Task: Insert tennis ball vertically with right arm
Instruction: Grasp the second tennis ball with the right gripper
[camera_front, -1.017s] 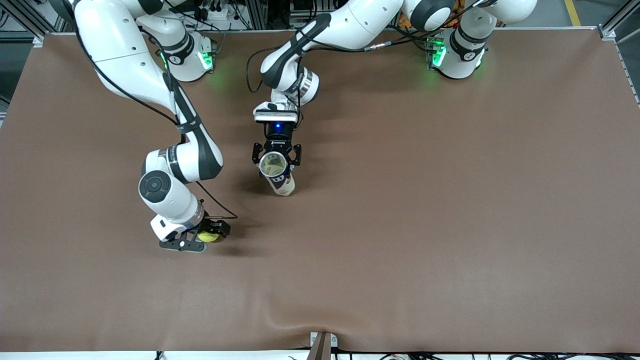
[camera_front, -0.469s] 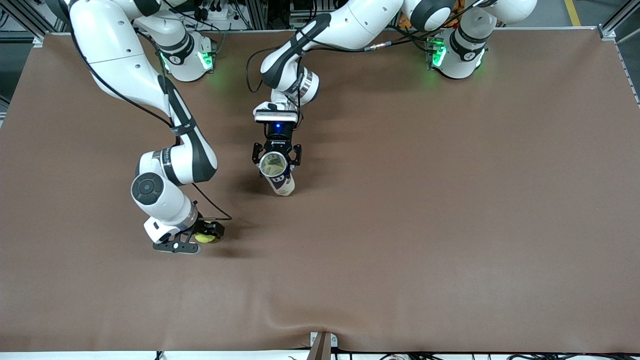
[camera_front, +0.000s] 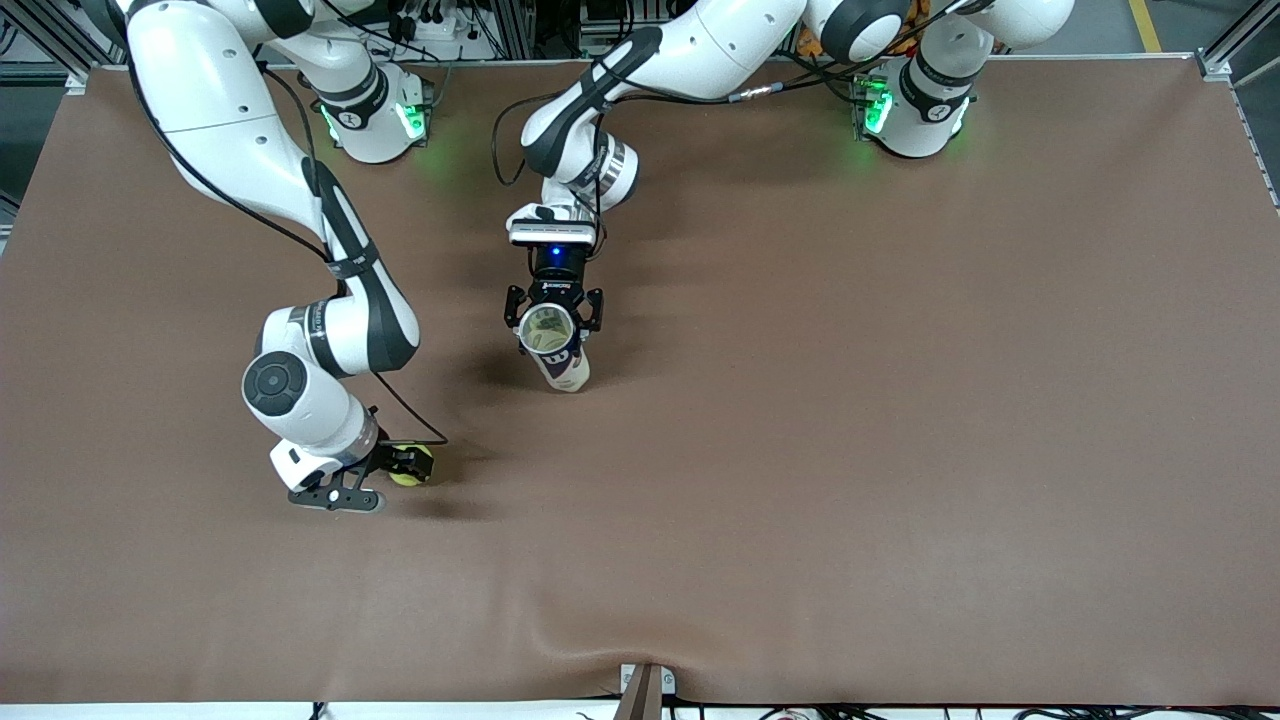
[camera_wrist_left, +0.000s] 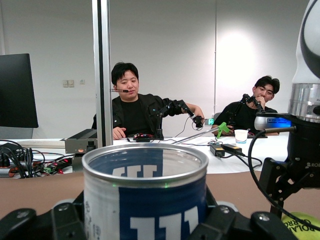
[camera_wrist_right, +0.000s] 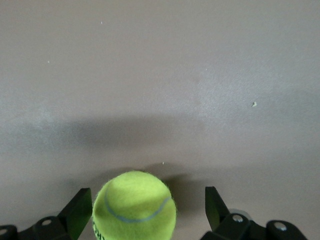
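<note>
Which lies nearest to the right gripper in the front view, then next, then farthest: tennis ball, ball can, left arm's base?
1. tennis ball, between the open right gripper's fingers.
2. ball can, mid-table, held by the left gripper.
3. left arm's base, at its table end.

The right arm is being reached low over the table toward the front camera, elbow bent, with the right gripper (camera_front: 385, 478) being held spread wide. The left arm is being kept folded near mid-table, the left gripper (camera_front: 553, 318) pointing toward the front camera, fingers partly closed.
</note>
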